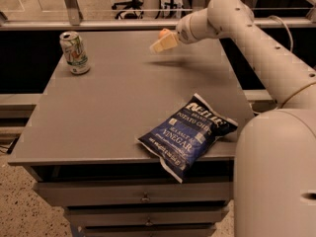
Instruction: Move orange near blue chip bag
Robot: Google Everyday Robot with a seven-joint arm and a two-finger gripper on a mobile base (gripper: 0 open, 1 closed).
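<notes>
The orange (162, 33) sits near the far edge of the grey table (108, 102), mostly hidden behind my gripper; only its top left shows. My gripper (160, 44) reaches in from the right and hangs just in front of the orange, above the table top. The blue chip bag (186, 133) lies flat at the table's front right, its lower corner hanging over the front edge, well apart from the orange.
A white-and-green soda can (74, 52) stands upright at the far left of the table. My white arm (256, 38) crosses the right side, and its thick upper part is at the front right. Drawers (143, 196) sit below the table top.
</notes>
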